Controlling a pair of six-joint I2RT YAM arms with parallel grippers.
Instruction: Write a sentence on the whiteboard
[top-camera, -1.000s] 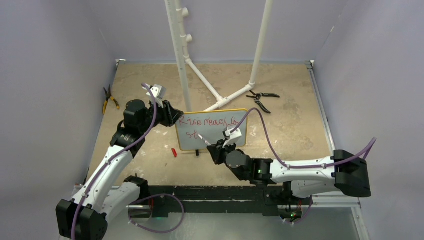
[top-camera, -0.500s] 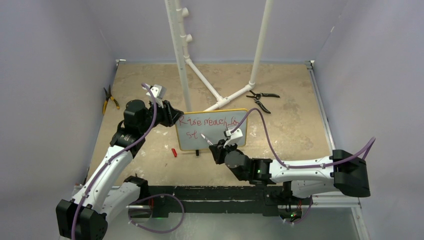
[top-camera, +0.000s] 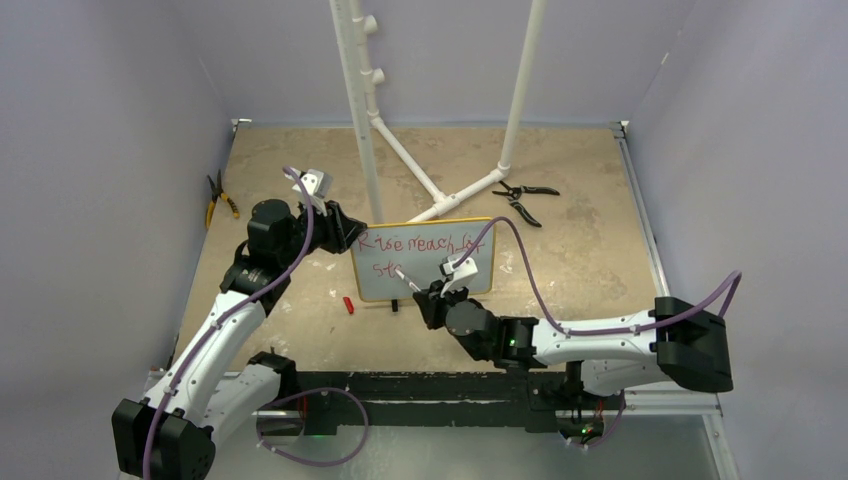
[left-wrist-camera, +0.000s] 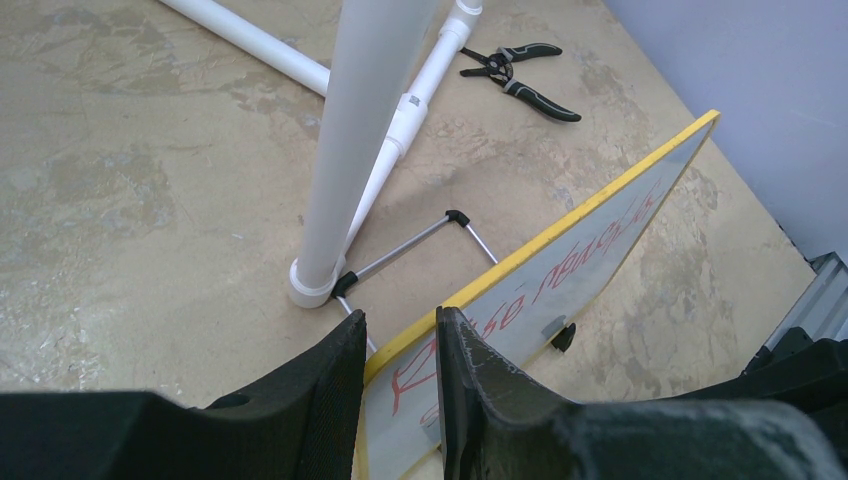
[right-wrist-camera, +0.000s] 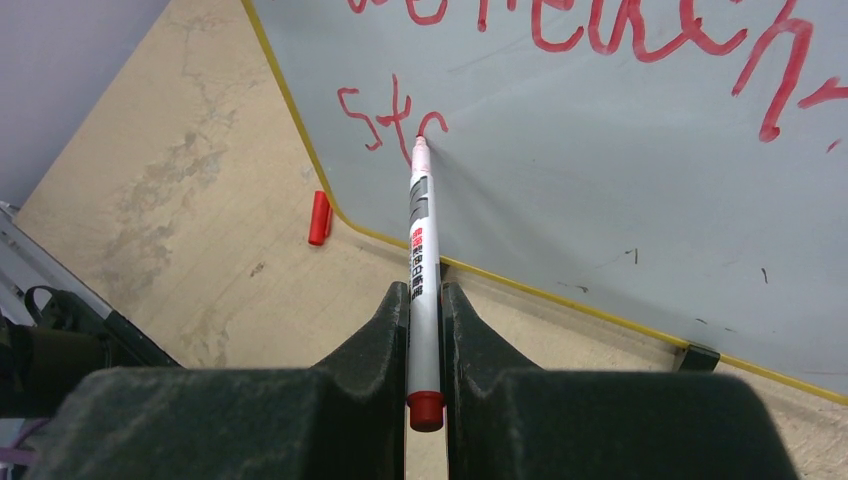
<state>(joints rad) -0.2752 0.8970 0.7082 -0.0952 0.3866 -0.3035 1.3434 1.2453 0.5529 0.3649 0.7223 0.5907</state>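
Observation:
The whiteboard (top-camera: 378, 287) with a yellow frame stands upright mid-table; it also shows in the left wrist view (left-wrist-camera: 600, 250) and the right wrist view (right-wrist-camera: 620, 190). The red sentence (top-camera: 415, 243) has a top line and a short "st" start below it (right-wrist-camera: 766, 125). My left gripper (top-camera: 350, 232) is shut on the whiteboard's upper left edge (left-wrist-camera: 398, 345). My right gripper (top-camera: 428, 293) is shut on a white marker (right-wrist-camera: 420, 220) with a red end. The marker's tip touches the board just right of "st", on a small curved stroke.
The marker's red cap (top-camera: 348, 305) lies on the table by the board's lower left corner (right-wrist-camera: 319, 217). A white PVC pipe stand (top-camera: 365, 110) rises behind the board. Black pliers (top-camera: 522, 198) lie back right, yellow-handled pliers (top-camera: 218, 198) far left.
My right gripper and the marker moved a little right along the second line, then back left. The left arm and the whiteboard have not moved.

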